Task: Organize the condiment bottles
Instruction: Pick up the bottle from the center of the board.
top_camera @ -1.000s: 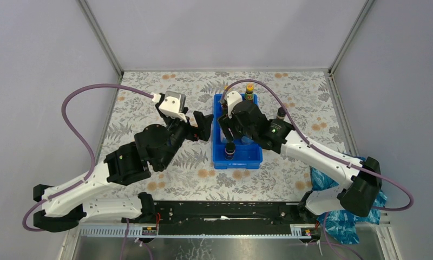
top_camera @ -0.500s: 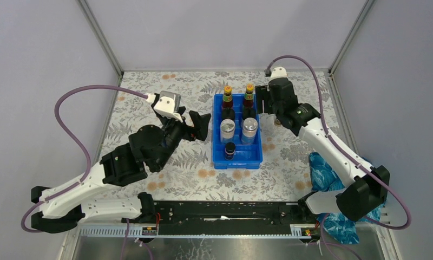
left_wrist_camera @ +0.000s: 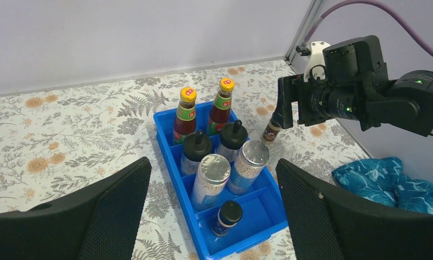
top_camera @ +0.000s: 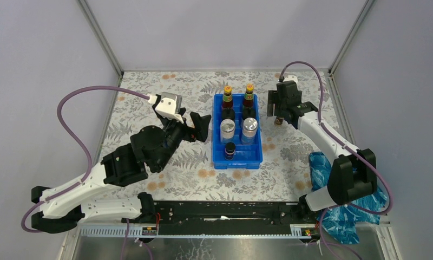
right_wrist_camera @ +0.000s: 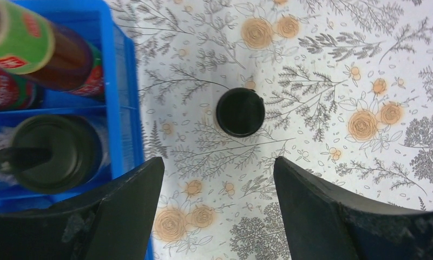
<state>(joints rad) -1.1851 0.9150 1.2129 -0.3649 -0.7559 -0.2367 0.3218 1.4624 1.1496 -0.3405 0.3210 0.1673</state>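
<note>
The blue tray [top_camera: 237,162] holds two dark red bottles with yellow caps [top_camera: 227,92] at the back. In front of them come two black dome-capped bottles [top_camera: 228,114], then two silver-lidded jars [top_camera: 227,126]. One short black-capped jar [top_camera: 230,149] stands in the front left compartment. Another short jar [top_camera: 279,120] stands upright on the table right of the tray. My right gripper [right_wrist_camera: 218,162] hangs open above that jar [right_wrist_camera: 240,112], which sits just beyond the fingertips, untouched. My left gripper [left_wrist_camera: 214,165] is open left of the tray, holding nothing.
A crumpled blue bag [top_camera: 325,173] lies at the table's right near corner. Grey walls with metal posts close in the back and sides. A black rail [top_camera: 225,208] runs along the near edge between the arm bases.
The right arm swung from over the tray out to the right, above the loose short jar, and its jaws widened. The left arm barely shifted.
</note>
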